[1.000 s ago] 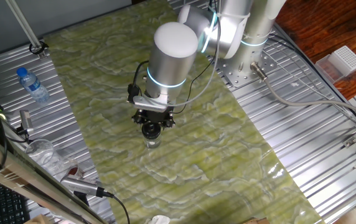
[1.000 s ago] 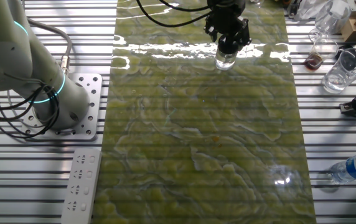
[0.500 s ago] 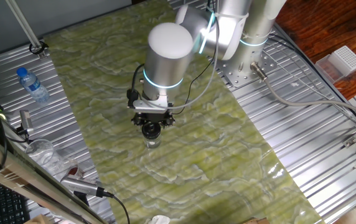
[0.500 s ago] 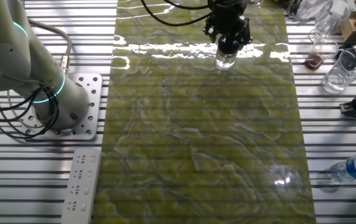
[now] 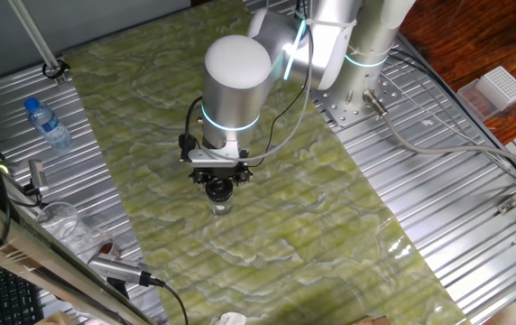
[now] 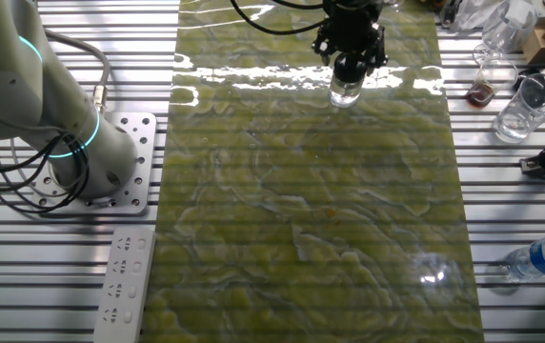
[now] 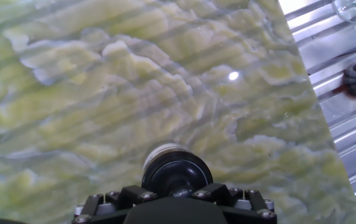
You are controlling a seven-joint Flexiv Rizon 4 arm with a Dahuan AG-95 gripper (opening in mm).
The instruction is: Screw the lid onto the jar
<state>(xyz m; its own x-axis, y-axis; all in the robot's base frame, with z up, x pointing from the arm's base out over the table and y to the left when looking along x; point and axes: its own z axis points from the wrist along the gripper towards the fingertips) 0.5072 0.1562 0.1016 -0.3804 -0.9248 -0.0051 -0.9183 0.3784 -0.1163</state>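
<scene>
The small clear jar point(image 5: 222, 208) stands upright on the green marbled mat point(image 5: 330, 217). It also shows in the other fixed view point(image 6: 345, 94). The black lid point(image 7: 177, 174) sits on top of the jar, whose pale rim point(image 7: 158, 151) peeks out behind it in the hand view. My gripper point(image 5: 219, 188) points straight down and is shut on the lid, directly above the jar; in the other fixed view the gripper point(image 6: 350, 67) is at the mat's far edge. The fingertips themselves are hidden by the hand.
A water bottle with a blue cap point(image 5: 47, 123) lies on the metal table left of the mat, but right of it in the other fixed view point(image 6: 542, 256). Glassware point(image 6: 520, 107) stands by the mat's far right corner. The arm's base point(image 6: 90, 160) and a power strip point(image 6: 124, 288) are left.
The arm's upper joint has swung left while the hand stays on the lid over the jar. The jar has not shifted on the mat.
</scene>
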